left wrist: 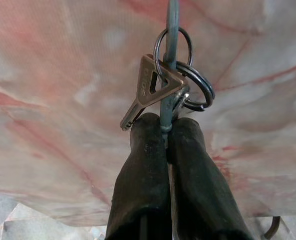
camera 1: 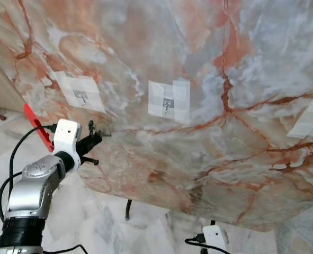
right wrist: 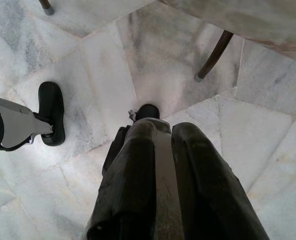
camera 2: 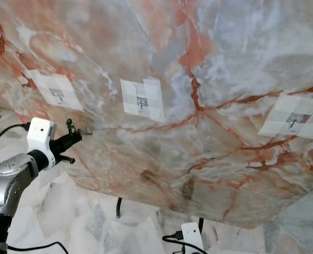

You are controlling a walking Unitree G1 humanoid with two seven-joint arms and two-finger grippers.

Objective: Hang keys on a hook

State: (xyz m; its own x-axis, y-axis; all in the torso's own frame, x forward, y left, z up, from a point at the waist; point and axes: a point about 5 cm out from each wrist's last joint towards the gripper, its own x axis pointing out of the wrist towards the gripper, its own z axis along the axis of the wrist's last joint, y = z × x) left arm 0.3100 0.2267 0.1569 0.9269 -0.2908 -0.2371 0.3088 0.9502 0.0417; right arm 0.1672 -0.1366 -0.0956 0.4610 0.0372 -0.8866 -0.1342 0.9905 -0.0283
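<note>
the left arm is rising from the near left corner, silver with a white wrist block. its left gripper is pinching shut on the keys, holding them just in front of a marble panel, below the left hook. in the wrist view the fingers are clamping a thin rod, with a brass key and two rings dangling above them. three small hooks are sitting on taped patches: the left one, a middle hook and a right hook. the keys are looking light and rigid but free to swing, so gripping by the rod is leaving a ring open for the hook. the right gripper is hanging low over the floor, fingers slightly apart and carrying nothing.
</note>
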